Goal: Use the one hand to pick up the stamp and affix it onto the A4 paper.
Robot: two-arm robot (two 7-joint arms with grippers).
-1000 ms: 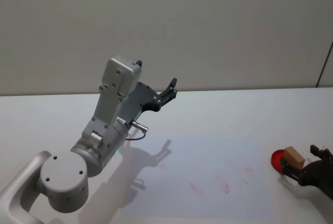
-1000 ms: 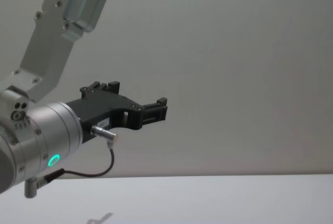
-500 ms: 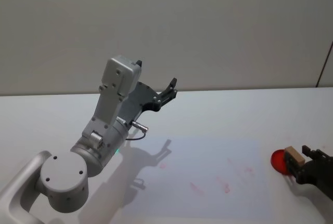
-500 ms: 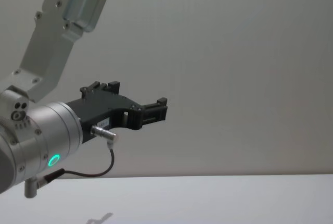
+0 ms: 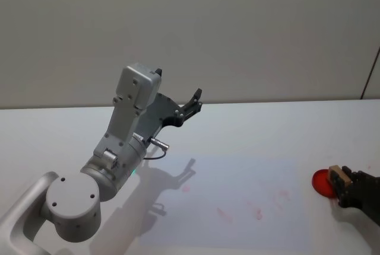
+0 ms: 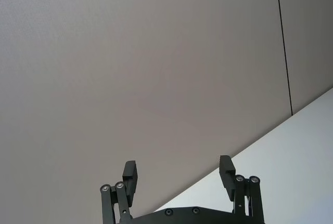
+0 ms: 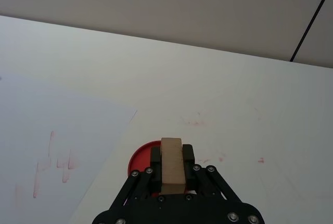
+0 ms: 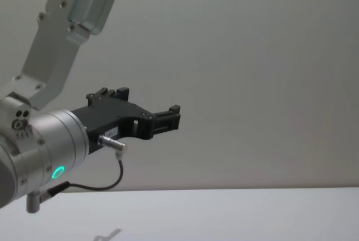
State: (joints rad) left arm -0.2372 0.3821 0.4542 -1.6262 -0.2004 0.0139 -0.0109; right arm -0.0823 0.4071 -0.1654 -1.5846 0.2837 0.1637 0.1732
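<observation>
Here the right gripper (image 7: 171, 154), clamped on the stamp (image 7: 171, 169) over the red ink pad (image 5: 321, 182) at three o'clock of the A4 paper (image 5: 237, 204), should lift squarely; the left gripper (image 6: 178, 174) hangs raised, open.

The left arm (image 5: 113, 169), at the left of the head view, was silver-grey, with round capped joints and a boxy pale link. A green light (image 8: 57, 172) glowed on its wrist above a thin black cable (image 8: 120, 169). The left gripper (image 5: 198, 99) and right gripper (image 7: 172, 153) were black, with silver screws (image 7: 135, 173) at the linkage pivots.
</observation>
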